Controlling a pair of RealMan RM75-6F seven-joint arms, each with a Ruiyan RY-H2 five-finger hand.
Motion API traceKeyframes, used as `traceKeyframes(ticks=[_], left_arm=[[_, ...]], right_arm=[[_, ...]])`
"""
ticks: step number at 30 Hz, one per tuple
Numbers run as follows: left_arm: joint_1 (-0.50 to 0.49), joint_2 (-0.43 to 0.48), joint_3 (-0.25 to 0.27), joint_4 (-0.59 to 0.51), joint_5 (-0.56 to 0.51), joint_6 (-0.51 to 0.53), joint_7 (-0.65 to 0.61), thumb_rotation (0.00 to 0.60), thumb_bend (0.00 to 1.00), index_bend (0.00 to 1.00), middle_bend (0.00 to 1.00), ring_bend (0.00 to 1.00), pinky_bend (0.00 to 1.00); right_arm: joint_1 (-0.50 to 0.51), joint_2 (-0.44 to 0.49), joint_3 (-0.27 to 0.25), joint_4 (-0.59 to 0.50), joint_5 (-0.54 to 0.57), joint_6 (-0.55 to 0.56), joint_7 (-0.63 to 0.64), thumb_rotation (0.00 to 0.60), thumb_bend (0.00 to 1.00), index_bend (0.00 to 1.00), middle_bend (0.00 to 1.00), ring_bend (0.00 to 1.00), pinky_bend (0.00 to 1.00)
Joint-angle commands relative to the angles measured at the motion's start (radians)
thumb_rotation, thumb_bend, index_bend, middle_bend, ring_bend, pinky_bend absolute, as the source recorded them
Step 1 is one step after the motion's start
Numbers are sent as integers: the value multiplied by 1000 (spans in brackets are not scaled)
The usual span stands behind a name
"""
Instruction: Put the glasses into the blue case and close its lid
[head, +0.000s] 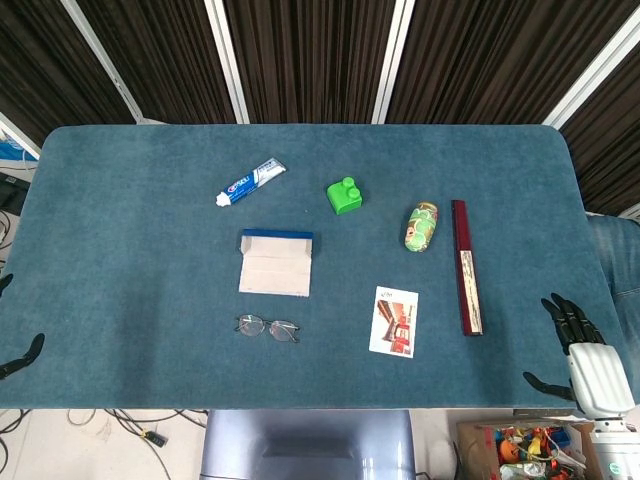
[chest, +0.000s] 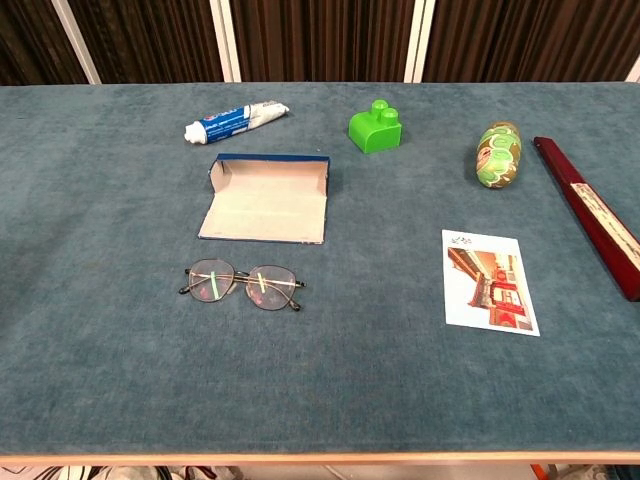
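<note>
The glasses lie folded on the blue cloth, just in front of the blue case. The case lies open with its pale lining up and its blue rim at the far side. My right hand hangs off the table's front right corner with its dark fingers spread, holding nothing, far from both. Of my left hand only dark fingertips show at the left edge of the head view, apart and holding nothing. The chest view shows neither hand.
A toothpaste tube and a green block lie behind the case. To the right are a green patterned pouch, a long dark red box and a picture card. The table is covered in blue cloth.
</note>
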Motion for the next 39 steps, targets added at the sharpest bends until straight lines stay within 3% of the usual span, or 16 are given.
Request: traceKeyframes(ticks=[1, 11, 18, 22, 32, 39], left_arm=[[-50, 19, -1, -36, 46, -55, 20, 600, 283, 65, 0, 0, 0], [-213, 35, -54, -173, -17, -260, 253, 600, 257, 128, 0, 0, 0], [-374, -64, -124, -226, -203, -422, 439, 600, 257, 202, 3, 0, 32], [-473, -162, -132, -220, -363, -490, 590, 600, 257, 246, 7, 0, 32], [-676, -418, -151, -121, -698, -510, 766, 600, 337, 326, 28, 0, 32], [-726, -500, -142, -69, -741, -476, 800, 600, 349, 406, 47, 0, 32]], right_arm=[[1, 2, 1, -4, 6, -6, 1, 600, 118, 12, 0, 32, 178], [2, 3, 0, -7, 6, -12, -2, 600, 118, 15, 0, 32, 178], [5, 5, -2, -7, 9, -21, -5, 600, 118, 13, 0, 32, 177], [7, 7, -2, -9, 13, -28, -5, 600, 118, 13, 0, 32, 178], [9, 12, 0, -13, 22, -36, 2, 600, 118, 12, 0, 32, 177], [11, 14, 0, -14, 26, -41, 7, 600, 118, 12, 0, 32, 178]])
